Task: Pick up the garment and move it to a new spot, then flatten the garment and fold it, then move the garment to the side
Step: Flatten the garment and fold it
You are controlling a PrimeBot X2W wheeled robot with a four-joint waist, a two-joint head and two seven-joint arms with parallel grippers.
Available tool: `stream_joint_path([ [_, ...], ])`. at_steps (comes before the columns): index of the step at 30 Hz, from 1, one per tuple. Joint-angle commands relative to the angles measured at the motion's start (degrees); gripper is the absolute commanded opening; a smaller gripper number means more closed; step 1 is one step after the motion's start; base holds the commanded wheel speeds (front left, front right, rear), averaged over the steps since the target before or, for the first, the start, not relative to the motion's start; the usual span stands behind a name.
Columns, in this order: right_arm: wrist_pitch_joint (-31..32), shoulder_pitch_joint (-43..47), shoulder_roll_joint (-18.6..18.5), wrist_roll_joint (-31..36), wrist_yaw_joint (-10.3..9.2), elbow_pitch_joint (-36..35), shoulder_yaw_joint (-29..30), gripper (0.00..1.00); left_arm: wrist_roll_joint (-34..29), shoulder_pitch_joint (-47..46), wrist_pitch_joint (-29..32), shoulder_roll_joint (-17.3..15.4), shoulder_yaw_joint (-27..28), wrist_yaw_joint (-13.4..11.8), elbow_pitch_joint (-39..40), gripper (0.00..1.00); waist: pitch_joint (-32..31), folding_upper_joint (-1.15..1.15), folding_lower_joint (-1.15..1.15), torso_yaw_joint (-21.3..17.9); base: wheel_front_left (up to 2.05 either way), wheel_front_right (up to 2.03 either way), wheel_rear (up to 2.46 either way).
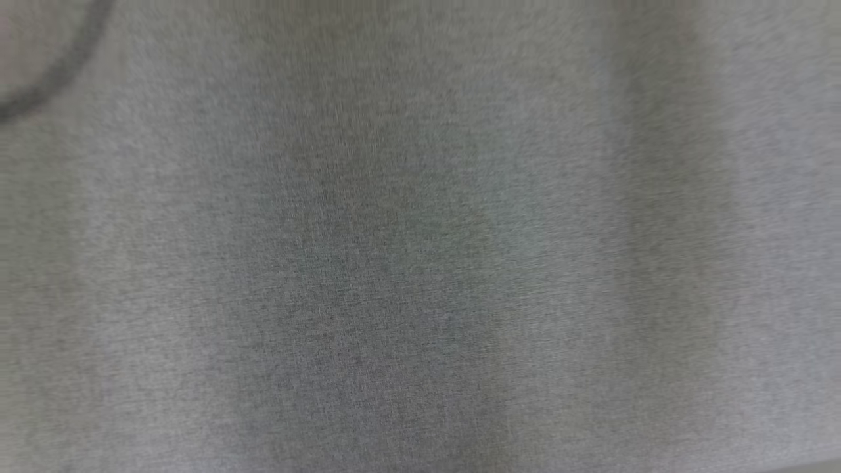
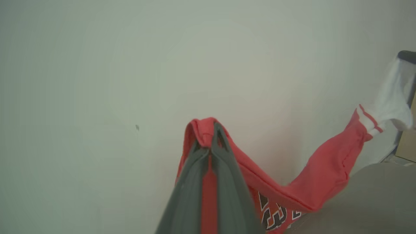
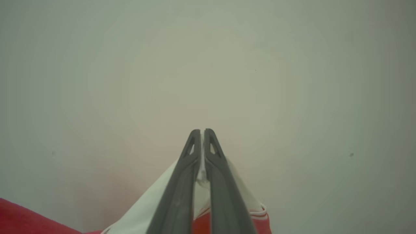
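Between left fingers [image 2: 190, 185], red garment [image 2: 325, 169] pinched, between right fingers [image 3: 182, 191], its white cuff [image 3: 146, 214]

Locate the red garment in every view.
Head view: blurred grey surface.
Left wrist view: garment from lower centre to the right, pinched by the left pincer.
Right wrist view: bottom edge, its white sleeve in the right pincer.
Shared landmark: the red-striped cuff in both wrist views.

place: plain indoor room, kind unclear | cues: pale wall [image 2: 97, 65], cardboard box [image 2: 408, 144], grey cloth surface [image 1: 420, 236]
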State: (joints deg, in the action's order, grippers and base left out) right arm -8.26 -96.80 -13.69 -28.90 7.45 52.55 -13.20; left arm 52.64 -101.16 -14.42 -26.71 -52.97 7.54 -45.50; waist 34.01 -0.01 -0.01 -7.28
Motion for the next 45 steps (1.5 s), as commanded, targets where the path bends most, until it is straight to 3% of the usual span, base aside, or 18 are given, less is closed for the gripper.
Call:
stream_joint_path([
  [1,-0.3,4.2,-1.2,-1.7,0.05,-1.9,-0.6,0.0,0.5,3.4,-0.5,-0.5,0.7,-0.3,1.2,0.0,-4.2,0.01,0.01,0.2,0.0,0.0,0.0],
  [10,1.7,32.9,-5.9,-9.2,0.05,-20.0,-1.1,0.0,0.7,28.8,-0.8,-2.9,10.6,-6.6,17.4,0.0,-12.3,0.01,0.01,0.9,0.0,0.0,0.0],
  [15,3.8,48.0,-5.8,-9.4,0.05,-29.1,2.8,0.0,-0.7,43.4,-0.8,-3.0,15.6,-9.7,25.5,0.0,-15.7,0.01,0.01,1.5,0.0,0.0,0.0],
  [19,6.8,62.9,-3.2,-7.9,0.05,-37.6,8.1,0.0,-1.6,56.9,-0.8,-1.5,19.8,-11.8,31.2,0.0,-18.1,0.01,0.01,2.0,0.0,0.0,0.0],
  [27,11.6,79.8,1.7,-4.5,0.05,-47.5,14.2,0.0,-3.7,72.2,-0.8,2.2,26.4,-12.3,34.3,0.0,-20.7,0.01,0.01,2.2,0.0,0.0,0.0],
  [37,15.8,96.4,6.5,-1.9,0.05,-52.9,18.2,0.0,-7.9,86.8,-0.8,7.3,29.8,-9.2,32.3,0.0,-24.9,0.01,0.01,2.7,0.0,0.0,0.0],
  [45,17.5,107.5,8.3,-0.1,0.04,-54.8,20.6,0.0,-9.3,96.0,-0.8,11.0,33.3,-7.6,29.9,0.0,-27.7,0.01,0.01,3.0,0.0,0.0,0.0],
])
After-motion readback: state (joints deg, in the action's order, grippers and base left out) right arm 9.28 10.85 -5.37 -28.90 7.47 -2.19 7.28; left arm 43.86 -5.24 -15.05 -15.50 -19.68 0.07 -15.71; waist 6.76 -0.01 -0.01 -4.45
